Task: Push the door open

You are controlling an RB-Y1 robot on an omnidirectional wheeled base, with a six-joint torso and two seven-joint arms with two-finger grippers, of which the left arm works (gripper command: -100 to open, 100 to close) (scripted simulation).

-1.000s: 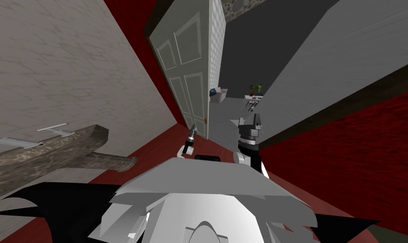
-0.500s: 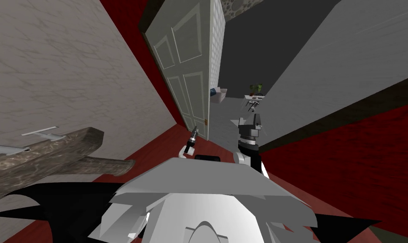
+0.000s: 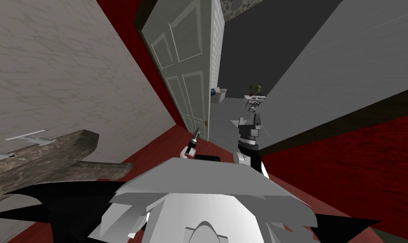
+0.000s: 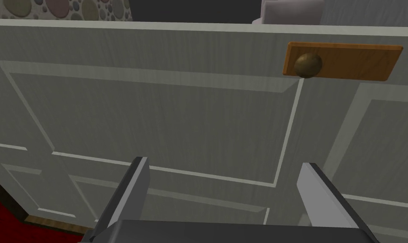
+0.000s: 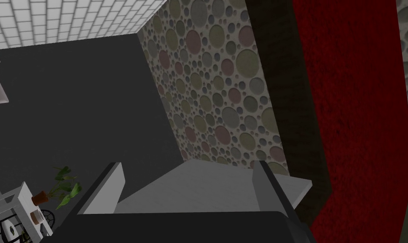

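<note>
One pale grey-green panelled door [image 3: 186, 71] stands partly swung open, with an opening to a grey-floored room beside its free edge. Of the two grippers, the left gripper [image 4: 225, 165] faces the door's panelled side close up, near the knob, its two fingers spread wide with nothing between them. The right gripper [image 3: 249, 122] hangs in front of the opening just beside the door's free edge, its two fingers likewise apart. Near that edge the door carries one orange-brown rectangular plate [image 4: 359, 63] bearing one round dull-brown knob [image 4: 307, 64].
</note>
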